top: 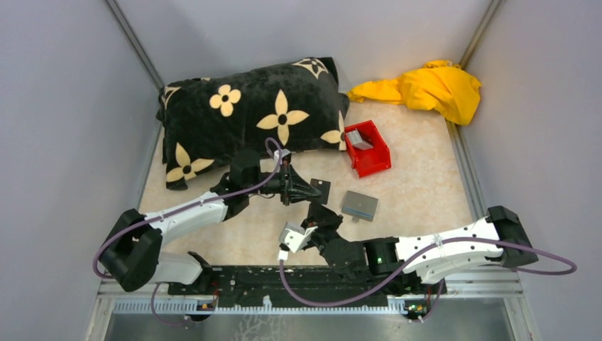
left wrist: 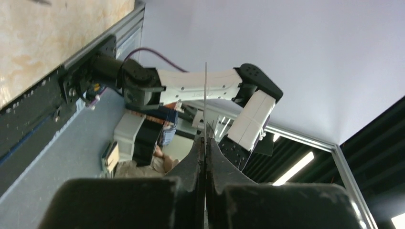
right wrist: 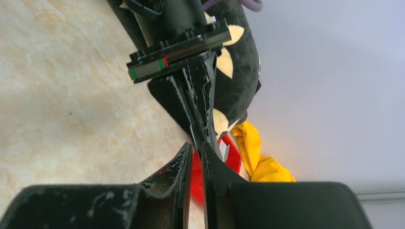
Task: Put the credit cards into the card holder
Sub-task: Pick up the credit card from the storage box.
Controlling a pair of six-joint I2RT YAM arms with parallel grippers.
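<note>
My left gripper is shut on a thin dark credit card, held flat above the table. In the left wrist view the card shows only as a fine line rising from the closed fingertips. My right gripper sits just below the card, its jaws a narrow gap apart. Only the red bin and the table show through that gap. The grey card holder, with a blue strip, lies flat to the right of both grippers. More grey cards rest in the red bin.
A black pillow with cream flowers fills the back left, close behind the left arm. A yellow cloth lies bunched in the back right corner. Grey walls close in on both sides.
</note>
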